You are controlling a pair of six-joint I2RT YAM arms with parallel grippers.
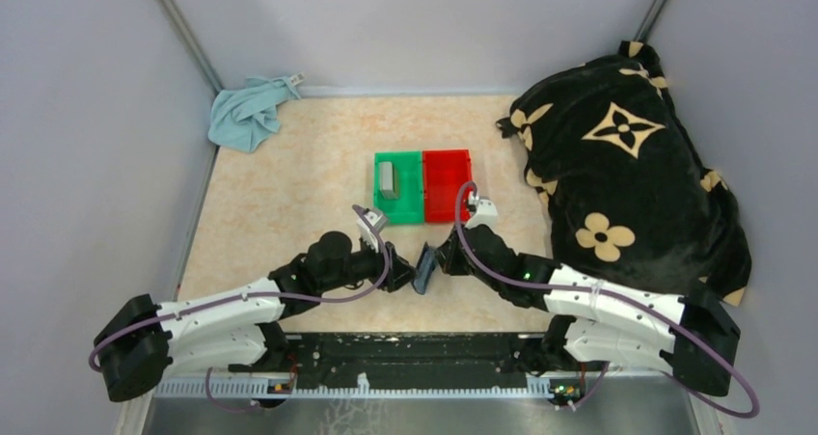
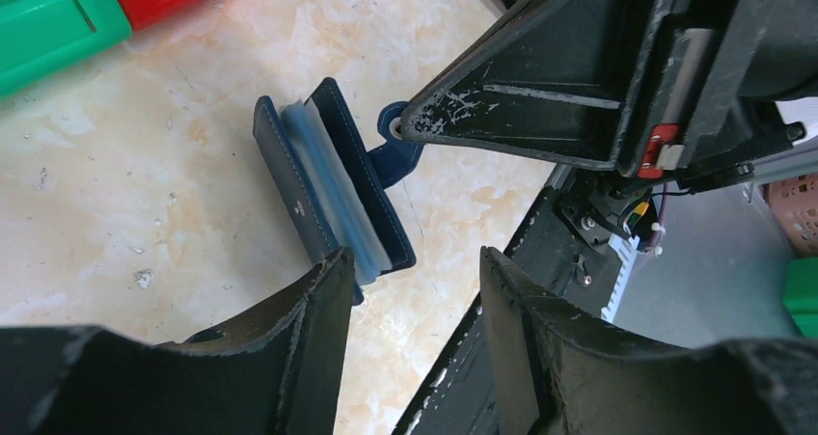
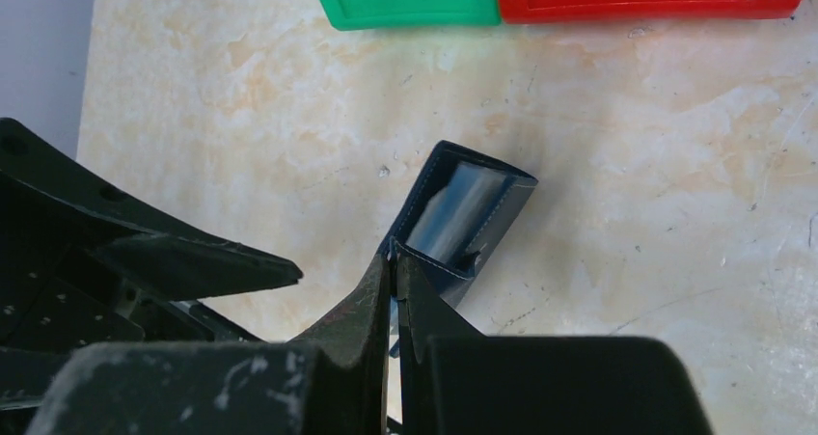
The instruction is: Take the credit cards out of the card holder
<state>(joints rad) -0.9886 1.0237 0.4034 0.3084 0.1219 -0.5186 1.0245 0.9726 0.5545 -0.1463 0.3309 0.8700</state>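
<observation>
The navy card holder stands on edge, partly open, between my two grippers. My right gripper is shut on one thin flap of the card holder; in the left wrist view its finger meets the snap tab. My left gripper is open with nothing between its fingers, its left fingertip right at the card holder's near corner. Pale blue-grey sheet edges show between the flaps; I cannot tell whether they are credit cards. A grey block lies in the green bin.
The red bin adjoins the green one just behind the grippers. A black flower-patterned blanket fills the right side. A light blue cloth lies in the far left corner. The metal base rail runs along the near edge.
</observation>
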